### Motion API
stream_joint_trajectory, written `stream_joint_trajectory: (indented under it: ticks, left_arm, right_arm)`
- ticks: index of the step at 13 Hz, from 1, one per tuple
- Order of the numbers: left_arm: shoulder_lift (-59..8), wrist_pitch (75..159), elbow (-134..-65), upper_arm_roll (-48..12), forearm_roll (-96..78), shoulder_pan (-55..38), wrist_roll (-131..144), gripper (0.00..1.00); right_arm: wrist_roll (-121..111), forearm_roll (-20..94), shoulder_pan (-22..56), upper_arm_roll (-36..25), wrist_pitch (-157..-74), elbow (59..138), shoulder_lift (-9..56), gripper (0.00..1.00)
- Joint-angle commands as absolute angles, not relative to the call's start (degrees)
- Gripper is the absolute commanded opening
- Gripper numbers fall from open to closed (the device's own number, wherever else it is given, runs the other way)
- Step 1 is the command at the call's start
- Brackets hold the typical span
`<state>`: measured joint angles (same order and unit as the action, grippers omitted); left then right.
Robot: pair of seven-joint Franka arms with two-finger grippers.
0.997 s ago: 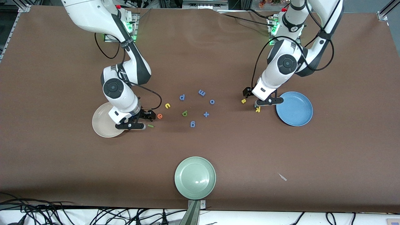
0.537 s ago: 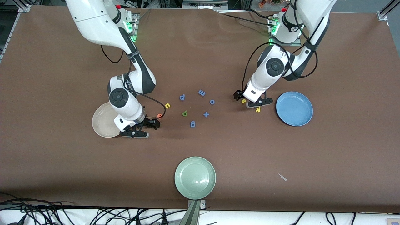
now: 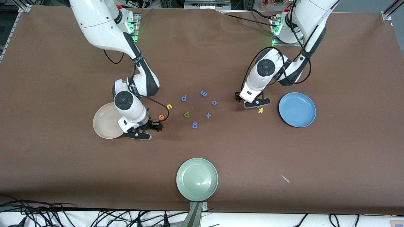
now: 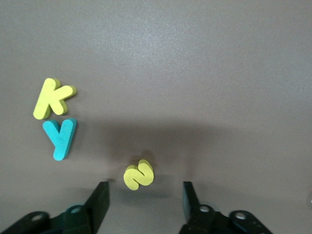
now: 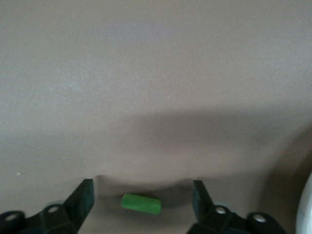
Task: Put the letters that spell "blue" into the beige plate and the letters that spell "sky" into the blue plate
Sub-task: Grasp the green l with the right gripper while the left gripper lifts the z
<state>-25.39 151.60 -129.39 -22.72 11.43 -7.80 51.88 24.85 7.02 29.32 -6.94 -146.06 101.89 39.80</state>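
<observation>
A: What's changing since a second back?
B: Right gripper (image 3: 142, 131) is sitting lower in the front view now, covering the green "l" (image 5: 141, 204); it was beside it. Left gripper (image 3: 251, 101) is now over the yellow "s" (image 4: 139, 174), away from the blue plate (image 3: 297, 109).

A: Jaws, near to far?
B: Right jaws are standing open, gripping nothing, the "l" lying flat on the table (image 3: 63, 173) between the fingers, touching neither. It's just beside the beige plate (image 3: 105, 121). Orange "e" (image 3: 161, 117) is lying nearby.

A: Left?
B: Also open, empty, the "s" lying between the fingers, untouched. Yellow "k" (image 4: 52, 98) and teal "y" (image 4: 60, 138) are lying side by side, between it and the blue plate.
</observation>
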Motion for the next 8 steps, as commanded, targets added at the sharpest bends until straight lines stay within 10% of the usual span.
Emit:
stream_joint_trajectory:
  ticks: [1,8]
  left_arm:
    - [-26.63,151.52,-127.8,-22.41,13.54,-8.09,53.7,0.58]
    - [-27.33,151.17,-127.62,-21.89,13.62,-7.91,53.7,0.54]
  right_arm:
    - [26.71,8.26,29.62,-6.5,-146.07,102.48,39.99,0.78]
    - [26.63,8.26,29.62,-6.15,-144.85,103.45,39.02,0.43]
